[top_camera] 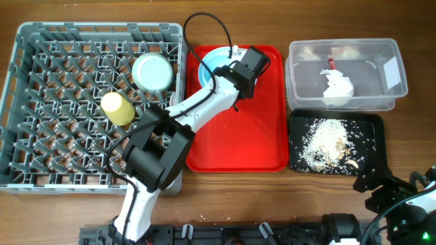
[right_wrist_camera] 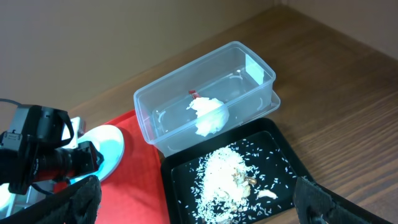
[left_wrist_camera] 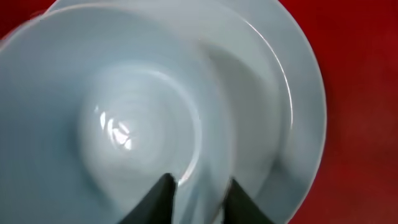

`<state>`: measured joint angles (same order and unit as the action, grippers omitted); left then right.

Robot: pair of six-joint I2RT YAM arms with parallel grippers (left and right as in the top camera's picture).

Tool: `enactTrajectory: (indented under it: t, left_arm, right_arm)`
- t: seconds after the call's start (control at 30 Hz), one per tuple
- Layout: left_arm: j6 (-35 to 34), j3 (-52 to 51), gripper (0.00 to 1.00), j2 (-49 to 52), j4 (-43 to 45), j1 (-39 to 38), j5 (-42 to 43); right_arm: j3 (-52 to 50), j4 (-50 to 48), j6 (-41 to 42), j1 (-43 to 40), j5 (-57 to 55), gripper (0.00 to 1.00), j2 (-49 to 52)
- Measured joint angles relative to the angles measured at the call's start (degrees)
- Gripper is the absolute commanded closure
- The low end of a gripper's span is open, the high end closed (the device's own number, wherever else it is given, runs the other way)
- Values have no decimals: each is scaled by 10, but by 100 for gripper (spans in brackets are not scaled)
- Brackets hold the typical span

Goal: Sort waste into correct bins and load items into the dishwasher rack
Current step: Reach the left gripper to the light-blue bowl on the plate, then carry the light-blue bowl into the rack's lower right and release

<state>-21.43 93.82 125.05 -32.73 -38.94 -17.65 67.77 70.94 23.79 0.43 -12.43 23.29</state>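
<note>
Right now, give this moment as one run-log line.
left gripper: closing on small blue bowl rim on plate | right gripper: open, near black tray | rack: green bowl, yellow cup | tub: napkin, wrapper

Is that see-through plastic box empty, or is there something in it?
Not empty. The clear rectangular plastic tub holds a crumpled white paper napkin and a small red wrapper, seen from overhead.
</note>
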Motion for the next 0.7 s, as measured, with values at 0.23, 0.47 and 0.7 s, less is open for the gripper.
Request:
enactTrajectory:
  t: [0.23,0.47,0.7]
  left_arm:
    - [3,1,96,-37,-91,-1,2]
    - [2,28,96,-464,-311,63,172]
    - [198,-50,96,-466,-552,432,611]
  right_arm:
    - [0,0,0,0,0,0,0]
    - [0,0,0,0,0,0,0]
    - [0,0,0,0,0,0,0]
